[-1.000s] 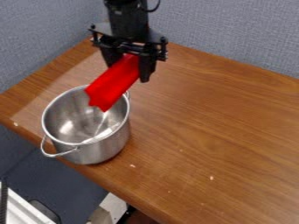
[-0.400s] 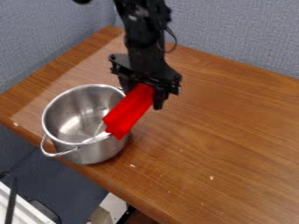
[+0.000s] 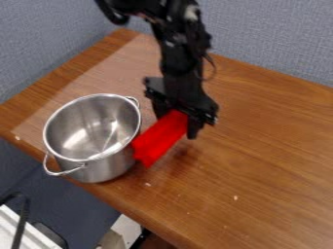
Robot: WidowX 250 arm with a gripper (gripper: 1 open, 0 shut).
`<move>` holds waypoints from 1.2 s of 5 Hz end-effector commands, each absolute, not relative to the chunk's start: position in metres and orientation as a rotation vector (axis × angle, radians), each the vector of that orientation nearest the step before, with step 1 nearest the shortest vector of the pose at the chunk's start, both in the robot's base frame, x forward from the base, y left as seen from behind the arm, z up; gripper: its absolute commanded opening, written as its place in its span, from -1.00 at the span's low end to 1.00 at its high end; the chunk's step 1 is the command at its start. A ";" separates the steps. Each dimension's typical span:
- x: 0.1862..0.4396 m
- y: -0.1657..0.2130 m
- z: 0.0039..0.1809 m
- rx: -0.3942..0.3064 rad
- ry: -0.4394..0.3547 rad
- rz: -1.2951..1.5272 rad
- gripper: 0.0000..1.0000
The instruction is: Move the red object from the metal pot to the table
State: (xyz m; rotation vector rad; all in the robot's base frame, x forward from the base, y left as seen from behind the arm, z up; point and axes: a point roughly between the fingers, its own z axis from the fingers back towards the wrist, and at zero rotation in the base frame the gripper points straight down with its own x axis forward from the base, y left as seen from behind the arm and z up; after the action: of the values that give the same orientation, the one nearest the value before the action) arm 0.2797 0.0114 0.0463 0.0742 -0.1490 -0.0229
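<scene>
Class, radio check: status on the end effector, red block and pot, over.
End effector shut on red block. Block out of metal pot, tilted, low over table, beside the pot. Nothing in the way.

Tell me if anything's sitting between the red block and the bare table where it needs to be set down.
Nothing visible blocks it. The red block is held by the gripper, tilted, just right of the metal pot and already outside it. The wooden table beneath and to the right of the block looks bare.

Red block [image 3: 159,139] tilted beside the empty steel pot [image 3: 89,136] — low over the wood table [image 3: 260,146].
</scene>
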 end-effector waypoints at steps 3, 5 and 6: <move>0.299 0.011 0.063 0.135 -0.156 -0.123 -1.00; 0.297 0.026 0.053 0.143 -0.113 -0.118 -1.00; 0.292 0.029 0.044 0.143 -0.104 -0.112 -1.00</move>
State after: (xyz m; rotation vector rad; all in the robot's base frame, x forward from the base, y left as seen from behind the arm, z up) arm 0.2886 0.0223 0.0367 0.1306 -0.0778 -0.1244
